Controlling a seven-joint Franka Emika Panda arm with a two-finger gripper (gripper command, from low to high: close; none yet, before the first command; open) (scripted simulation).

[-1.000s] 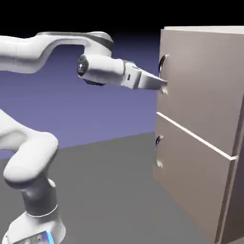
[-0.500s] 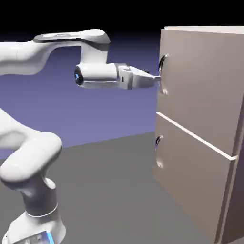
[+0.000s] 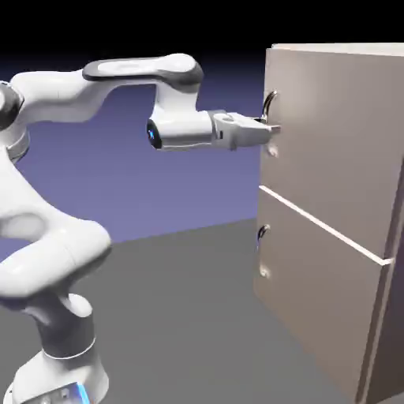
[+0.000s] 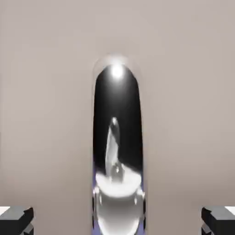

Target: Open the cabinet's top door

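The top door point(image 3: 339, 134) sat flush and shut in the cabinet point(image 3: 392, 316), at the exterior view's right, above the lower panel point(image 3: 316, 300); nothing was opened yet. The gripper point(image 3: 268, 130) was level and right up at the long handle point(image 4: 117, 137), the jaws apart; in the hand view the grey fingertips point(image 4: 16, 220) stood wide on either side, clear of the metal, so no grip showed. By my reckoning, closing on the handle and the whole pull remained. The panels were flat, matte, beige-grey; the handle was a dark arched loop, glossy, mirror-bright, with one sharp highlight.
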